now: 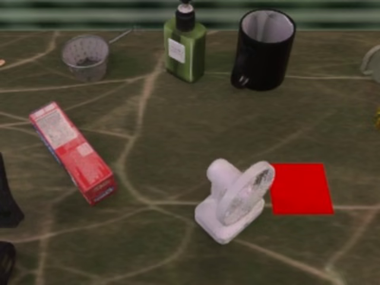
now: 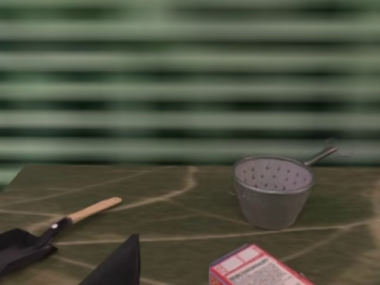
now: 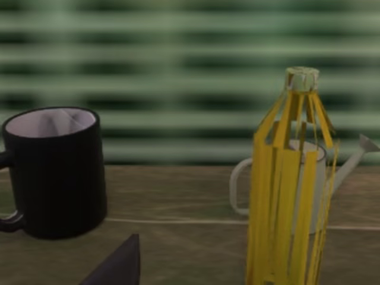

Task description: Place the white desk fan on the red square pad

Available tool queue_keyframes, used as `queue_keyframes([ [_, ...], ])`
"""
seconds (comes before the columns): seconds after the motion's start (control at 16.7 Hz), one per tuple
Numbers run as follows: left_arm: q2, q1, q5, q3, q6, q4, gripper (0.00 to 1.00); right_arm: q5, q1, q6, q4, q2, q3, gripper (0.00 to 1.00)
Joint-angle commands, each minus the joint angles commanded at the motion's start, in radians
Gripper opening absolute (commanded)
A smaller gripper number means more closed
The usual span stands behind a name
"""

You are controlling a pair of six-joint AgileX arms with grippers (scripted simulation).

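White plastic marks the desk fan point(image 1: 234, 199), which stands upright on the bench point(image 1: 178, 148) at the near side, a little right of the middle, with its round grille head turned toward the red square pad point(image 1: 301, 189). The grille overlaps the pad's left edge in the top view, but the fan's base is still on the bare bench. Left hand point(image 1: 7, 205) is parked at the near left edge; right hand is not seen from above. How far open either hand is, I cannot tell, and neither holds anything. I judge the grasp has not begun. A good grasp would take the rounded motor housing, not the thin grille, then lift straight and shift a short way right. Farther left lies a red carton box point(image 1: 71, 151). At the far side stand a strainer point(image 1: 86, 56), green bottle point(image 1: 185, 44) and black mug point(image 1: 265, 50).
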Motion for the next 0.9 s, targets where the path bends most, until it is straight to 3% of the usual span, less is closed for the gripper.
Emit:
queue_keyframes([
  [0.24,0.000,0.000,0.000,0.000,0.000,0.000,1.00,-0.002,0.016,0.027,-0.028,0.031,0.028,1.00],
  [0.42,0.000,0.000,0.000,0.000,0.000,0.000,1.00,-0.006,0.074,0.132,-0.133,0.156,0.144,1.00],
  [0.9,0.000,0.000,0.000,0.000,0.000,0.000,1.00,-0.003,0.338,0.668,-0.632,0.841,0.741,1.00],
])
